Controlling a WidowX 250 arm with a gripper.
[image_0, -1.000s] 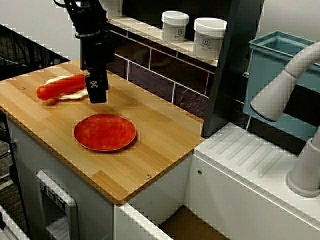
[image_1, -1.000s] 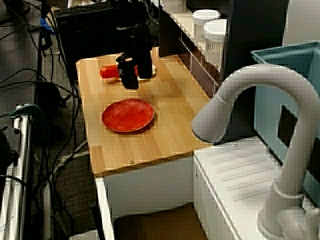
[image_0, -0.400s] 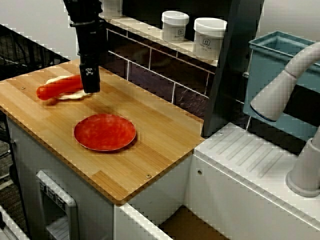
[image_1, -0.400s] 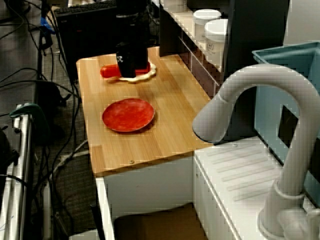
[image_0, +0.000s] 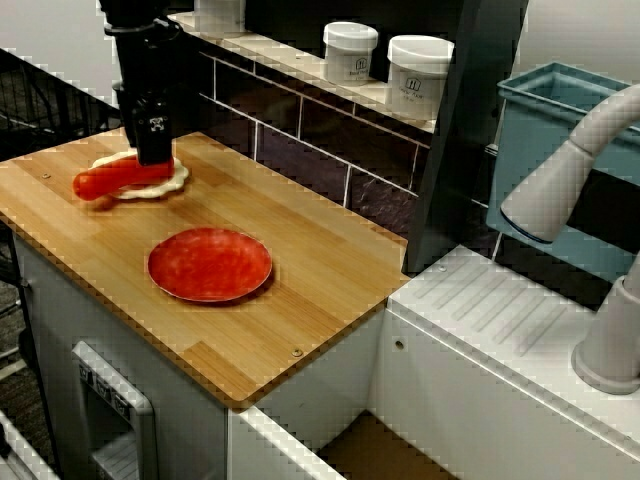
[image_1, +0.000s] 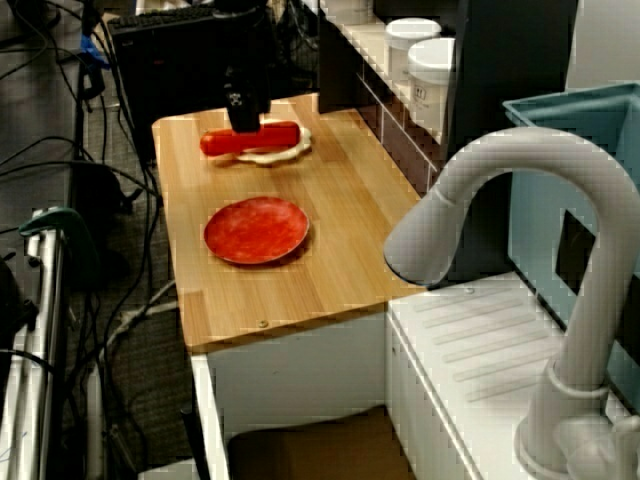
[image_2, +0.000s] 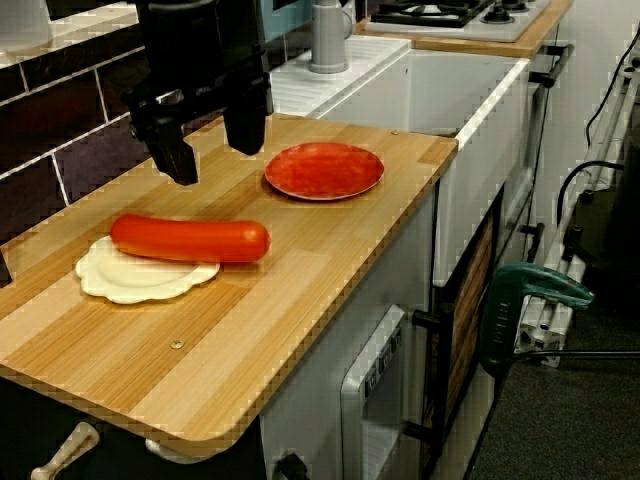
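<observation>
tbh the black gripper (image_2: 215, 160) hangs wide open just above the long red sausage (image_2: 190, 239) lying across the white scalloped plate (image_2: 130, 283), and an off-centre pinch could roll it onto the wooden counter (image_2: 300, 260).

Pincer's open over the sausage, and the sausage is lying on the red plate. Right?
Not quite. The sausage lies on the cream scalloped plate, not the red plate, which sits apart with nothing on it. The low view from the counter's end shows it. The pincer is open over the sausage, as you said.
</observation>
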